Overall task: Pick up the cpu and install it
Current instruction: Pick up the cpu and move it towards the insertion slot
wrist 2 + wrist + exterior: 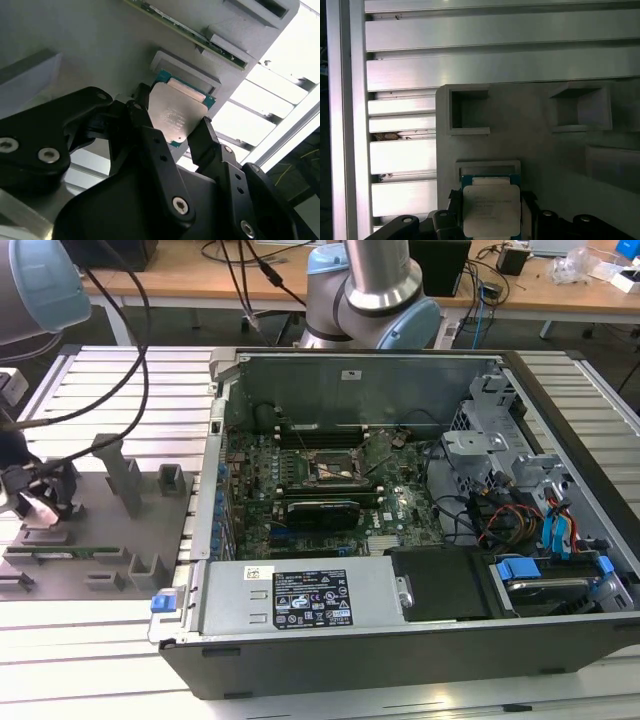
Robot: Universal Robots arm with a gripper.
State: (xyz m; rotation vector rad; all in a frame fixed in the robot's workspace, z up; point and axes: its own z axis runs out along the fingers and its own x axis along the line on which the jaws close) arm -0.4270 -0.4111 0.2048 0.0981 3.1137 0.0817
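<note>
**Item 1. gripper (172, 124), at the exterior view's far left over the grey fixture.** Black fingers (144, 122) are clenched on two opposite edges of the cpu (177, 107), one on each side, as both wrist views show.

**Item 2. cpu.** A silver lid on a green substrate, held flat between the fingertips, just beside a small raised pocket on the fixture plate (75, 30). Whether its underside touches the plate cannot be told.

**Handling note (judgement).** The step in hand is the pick.
- Grip on the substrate edges only, with even pressure.
- Keep the chip level.
- Raise it straight, so no corner catches the pocket lip.
- A tilted chip could slip, as the contact faces look narrow.

**Item 3. memory stick (186, 31).** Long and green, seated in a slot of the same plate, near the cpu but not touching it.

**Item 4. upright posts (125, 475).** These stand on the plate, close to the arm's side (a likely snag for the wrist).

**Item 5. slatted table (100, 660).** Ribbed aluminium under everything.

**Item 6. cables (146, 360).** Black, hanging from the arm above the table.

**Item 7. computer case (400, 665).** Open, well apart from the gripper.
- Contains the motherboard (300, 490) with its socket (335, 468).
- A black expansion card (322, 510) sits just beside the socket.
- The case walls ring the board.
</note>
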